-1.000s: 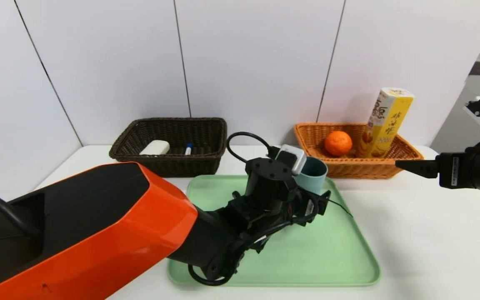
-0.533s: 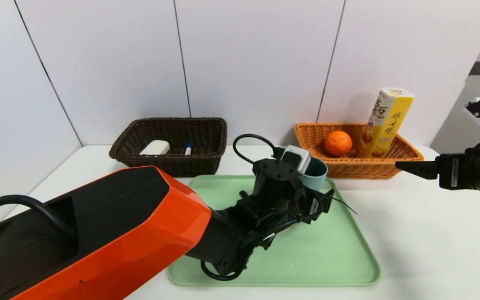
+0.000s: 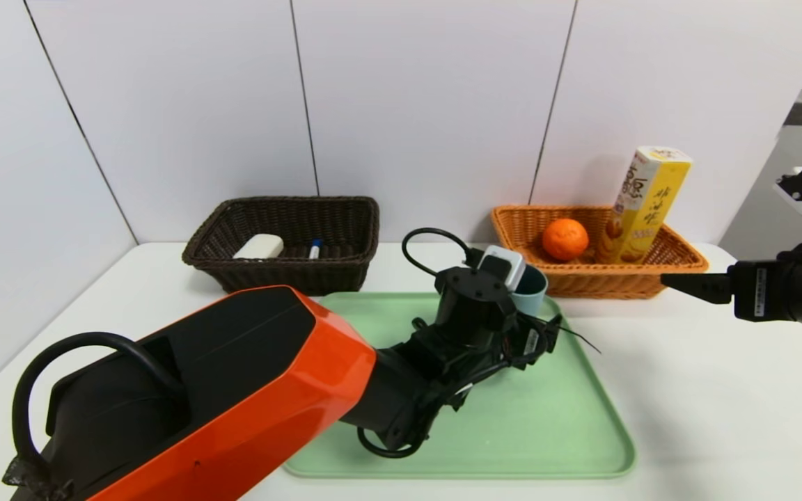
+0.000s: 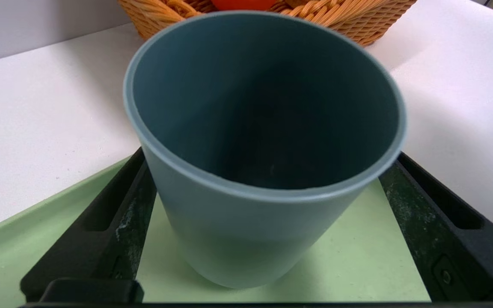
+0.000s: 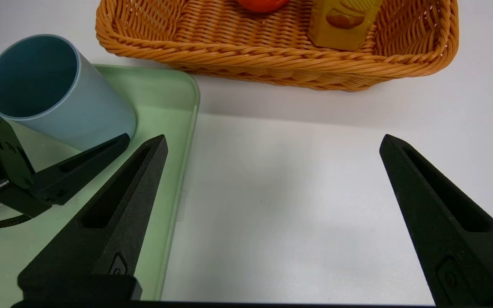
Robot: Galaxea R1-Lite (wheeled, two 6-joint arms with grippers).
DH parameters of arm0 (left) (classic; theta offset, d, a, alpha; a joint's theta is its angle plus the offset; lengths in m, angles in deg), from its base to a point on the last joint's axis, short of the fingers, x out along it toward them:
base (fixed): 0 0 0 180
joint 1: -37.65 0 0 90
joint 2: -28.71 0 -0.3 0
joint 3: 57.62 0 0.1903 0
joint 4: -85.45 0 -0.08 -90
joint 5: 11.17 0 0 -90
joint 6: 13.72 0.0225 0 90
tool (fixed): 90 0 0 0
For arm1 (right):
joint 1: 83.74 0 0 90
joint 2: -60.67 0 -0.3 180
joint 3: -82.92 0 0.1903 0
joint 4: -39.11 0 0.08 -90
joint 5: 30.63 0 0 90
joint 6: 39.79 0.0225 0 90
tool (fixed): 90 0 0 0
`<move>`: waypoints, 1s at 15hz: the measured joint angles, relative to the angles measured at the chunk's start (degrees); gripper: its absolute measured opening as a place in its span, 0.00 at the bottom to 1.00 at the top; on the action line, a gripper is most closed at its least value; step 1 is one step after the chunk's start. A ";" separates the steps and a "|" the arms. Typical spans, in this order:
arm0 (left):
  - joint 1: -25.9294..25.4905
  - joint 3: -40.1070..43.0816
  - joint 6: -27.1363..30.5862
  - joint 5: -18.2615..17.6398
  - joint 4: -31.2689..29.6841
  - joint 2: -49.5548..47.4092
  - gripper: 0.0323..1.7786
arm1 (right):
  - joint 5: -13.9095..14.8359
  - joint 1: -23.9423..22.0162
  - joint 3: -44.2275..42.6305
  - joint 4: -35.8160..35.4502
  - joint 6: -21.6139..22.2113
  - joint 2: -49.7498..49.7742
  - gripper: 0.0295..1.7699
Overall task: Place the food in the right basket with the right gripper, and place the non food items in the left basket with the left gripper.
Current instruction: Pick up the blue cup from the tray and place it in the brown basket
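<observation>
White desk (image 3: 686, 390); left gripper (image 4: 268, 239) wide, straddling blue cup (image 4: 263, 141) on green tray (image 3: 547, 424); probably centred, close squarely; right gripper (image 5: 272, 222) wide, idle.

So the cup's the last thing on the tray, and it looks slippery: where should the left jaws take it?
Across the lower wall of the blue-grey cup, coming level from the tray's near side. It stands upright and tapers downward, and the open left gripper already straddles it.
</observation>
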State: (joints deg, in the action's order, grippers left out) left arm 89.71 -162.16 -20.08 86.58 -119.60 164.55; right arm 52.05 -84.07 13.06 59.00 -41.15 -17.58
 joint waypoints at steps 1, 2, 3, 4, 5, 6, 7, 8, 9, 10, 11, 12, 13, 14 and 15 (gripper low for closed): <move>-0.02 -0.35 0.00 0.00 0.46 0.29 0.95 | 0.00 -0.02 0.30 0.00 -0.01 0.11 0.97; -0.06 -0.62 0.06 0.00 0.52 0.49 0.95 | -0.02 0.00 0.52 0.00 -0.06 0.15 0.97; -0.22 -0.73 0.09 0.05 0.55 0.62 0.95 | 0.00 0.00 0.69 0.06 -0.15 0.22 0.97; -0.41 -0.74 0.06 0.05 0.61 0.68 0.95 | 0.00 0.00 0.83 -0.02 -0.28 0.28 0.97; -0.55 -0.82 0.09 0.09 0.68 0.74 0.95 | 0.00 0.00 1.01 0.00 -0.37 0.37 0.97; -0.66 -0.82 0.13 0.09 0.72 0.74 0.95 | -0.02 0.02 1.22 0.00 -0.48 0.50 0.97; -0.67 -0.83 0.15 0.09 0.72 0.74 0.95 | -0.05 0.09 1.51 0.00 -0.52 0.63 0.97; -0.69 -0.90 0.17 0.09 0.72 0.77 0.95 | -0.06 0.12 1.66 0.00 -0.52 0.78 0.97; -0.72 -1.18 0.20 0.11 0.74 0.84 0.95 | -0.05 0.15 1.77 0.00 -0.54 0.91 0.97; -0.77 -1.54 0.26 0.22 0.74 0.90 0.92 | -0.05 0.15 1.82 0.01 -0.56 1.02 0.97; -0.77 -2.10 0.28 0.27 0.77 1.01 0.82 | -0.02 0.15 1.84 0.00 -0.56 1.18 0.97; -0.74 -2.61 0.35 0.27 0.88 1.07 0.73 | -0.06 0.15 1.93 0.00 -0.54 1.35 0.97; -0.74 -2.97 0.37 0.27 1.01 1.15 0.66 | -0.13 0.15 2.10 0.00 -0.52 1.51 0.97; -0.74 -3.30 0.44 0.27 1.01 1.29 0.65 | -0.17 0.15 2.26 -0.02 -0.52 1.68 0.97; -0.74 -3.47 0.44 0.28 1.04 1.38 0.64 | -0.17 0.15 2.51 0.01 -0.52 1.77 0.97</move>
State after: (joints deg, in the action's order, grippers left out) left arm 88.97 -165.63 -19.65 86.86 -118.57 165.93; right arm 51.88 -83.92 15.57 59.01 -41.68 -15.81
